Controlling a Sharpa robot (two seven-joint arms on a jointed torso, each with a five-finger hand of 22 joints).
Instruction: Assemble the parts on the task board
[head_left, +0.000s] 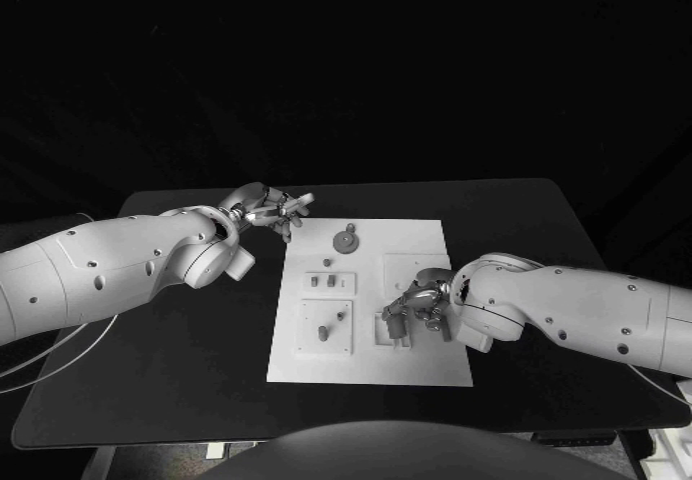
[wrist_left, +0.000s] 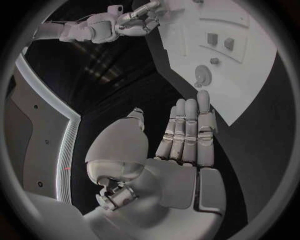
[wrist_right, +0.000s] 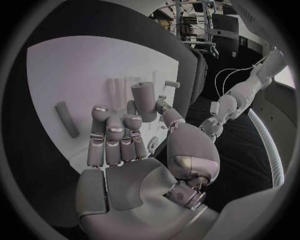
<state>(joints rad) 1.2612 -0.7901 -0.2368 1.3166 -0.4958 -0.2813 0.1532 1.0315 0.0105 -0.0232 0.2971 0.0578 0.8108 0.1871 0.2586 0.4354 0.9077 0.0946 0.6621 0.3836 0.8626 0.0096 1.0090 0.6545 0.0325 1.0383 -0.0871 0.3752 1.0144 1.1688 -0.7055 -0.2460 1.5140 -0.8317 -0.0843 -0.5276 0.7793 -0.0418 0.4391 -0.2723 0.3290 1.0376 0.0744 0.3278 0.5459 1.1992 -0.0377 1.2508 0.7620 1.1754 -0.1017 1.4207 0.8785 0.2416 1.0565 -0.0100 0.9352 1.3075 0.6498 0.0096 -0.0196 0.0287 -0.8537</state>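
While the white task board (head_left: 369, 300) lies flat on the middle of the black table (head_left: 173, 380), only the right hand works over it.

Task board: a long white plate with raised square panels; small grey parts stand or lie on it.

Left hand (head_left: 268, 211): above the table, just beside the board's far left corner; in the left wrist view the fingers (wrist_left: 187, 131) are straight and side by side, the thumb apart, and nothing lies in the palm.

Right hand (head_left: 414, 304): over the near right part of the board, above a square panel; in the right wrist view the thumb and a finger pinch a short grey cylinder (wrist_right: 144, 100), while the other fingers (wrist_right: 107, 137) are curled in a little beside it.

Round disc part (head_left: 345, 239): lies flat on the far half of the board, near the left hand but apart from it.

Two small blocks (head_left: 330, 281): stand side by side on the left middle panel.

Peg (head_left: 325, 328): on the left near panel, well apart from both hands.

Grey bar (wrist_right: 66, 119): lies flat on the board beside the right hand, as the right wrist view shows.
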